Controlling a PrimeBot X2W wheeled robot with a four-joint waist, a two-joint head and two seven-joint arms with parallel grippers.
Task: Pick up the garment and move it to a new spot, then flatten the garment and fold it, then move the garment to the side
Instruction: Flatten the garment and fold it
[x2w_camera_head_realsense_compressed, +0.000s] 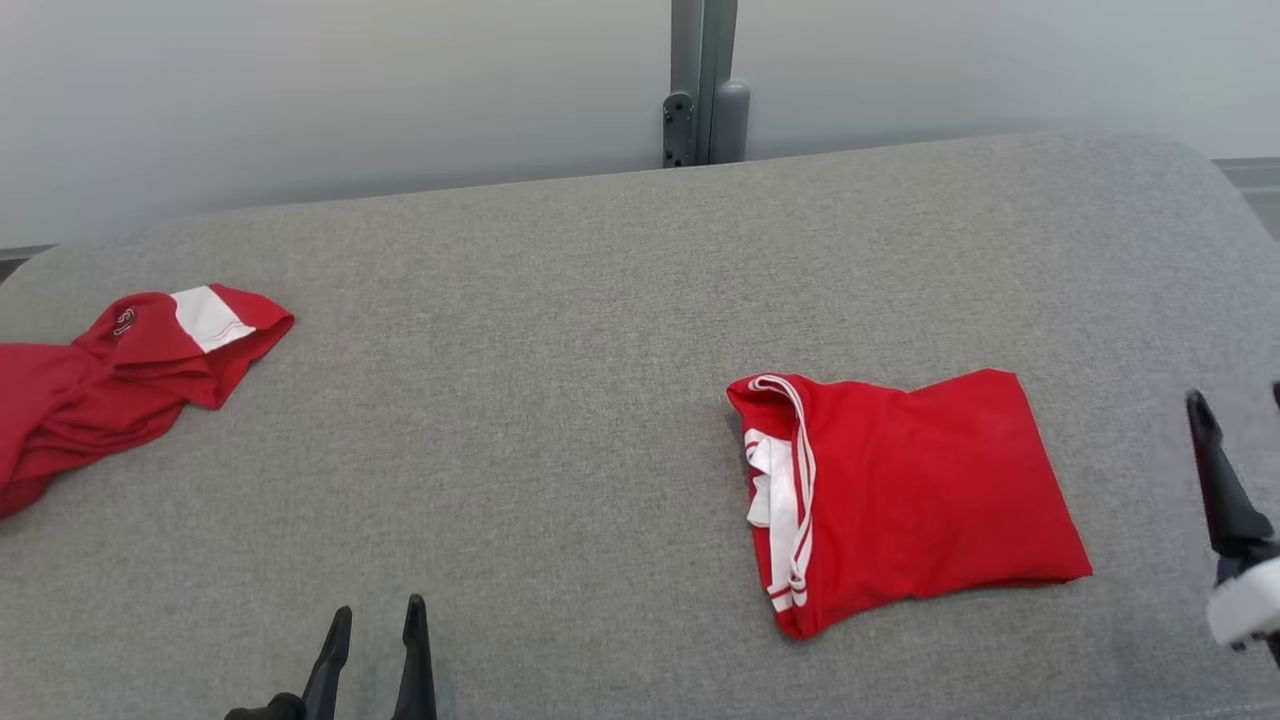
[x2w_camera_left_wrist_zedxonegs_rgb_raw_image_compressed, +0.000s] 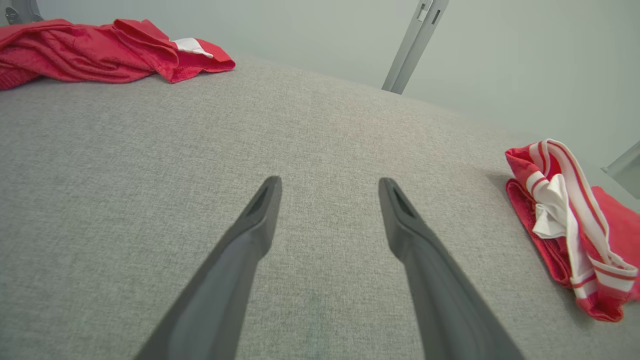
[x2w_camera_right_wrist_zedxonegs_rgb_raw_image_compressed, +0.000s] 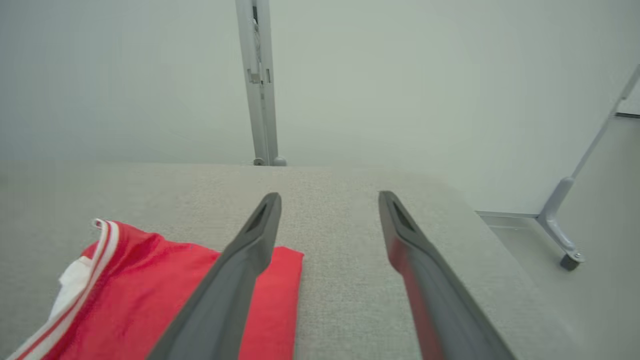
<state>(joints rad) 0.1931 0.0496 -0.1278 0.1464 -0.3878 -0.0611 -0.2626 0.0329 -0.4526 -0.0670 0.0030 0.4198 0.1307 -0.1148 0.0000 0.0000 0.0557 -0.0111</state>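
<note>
Garment (x2w_camera_head_realsense_compressed: 905, 490); where does it lie right now?

Folded into a rough square, red, on the right part of the grey fabric counter (x2w_camera_head_realsense_compressed: 560, 330); its white-striped collar edge faces the middle; I hold none of it.

And your hands?

My right hand (x2w_camera_head_realsense_compressed: 1240, 400) stands just off the garment's right side, apart from it, fingers spread wide with bare counter between them; my left hand (x2w_camera_head_realsense_compressed: 375, 625) sits low at the near edge, well apart from the garment, equally wide and holding nothing.

What do your wrists give that your head does not?

My right wrist view looks along my right hand (x2w_camera_right_wrist_zedxonegs_rgb_raw_image_compressed: 330, 202); the garment (x2w_camera_right_wrist_zedxonegs_rgb_raw_image_compressed: 125, 300) lies at lower left, one finger crossing in front of its corner, and whether that finger touches the cloth I cannot tell from there; past the counter's end it shows floor (x2w_camera_right_wrist_zedxonegs_rgb_raw_image_compressed: 590, 310) and a grey leg on a castor (x2w_camera_right_wrist_zedxonegs_rgb_raw_image_compressed: 562, 235). My left wrist view has my left hand (x2w_camera_left_wrist_zedxonegs_rgb_raw_image_compressed: 330, 187) over bare fabric, and the garment (x2w_camera_left_wrist_zedxonegs_rgb_raw_image_compressed: 575, 235) side-on, so its stacked layers and the white cloth at the collar show.

Anything else on the counter?

A second red shirt (x2w_camera_head_realsense_compressed: 110, 390), crumpled, with a white band, at the far left, partly out of the head view; the left wrist view has that shirt (x2w_camera_left_wrist_zedxonegs_rgb_raw_image_compressed: 100, 50) at top left. A grey post (x2w_camera_head_realsense_compressed: 703, 80) stands against the pale wall behind the counter.
</note>
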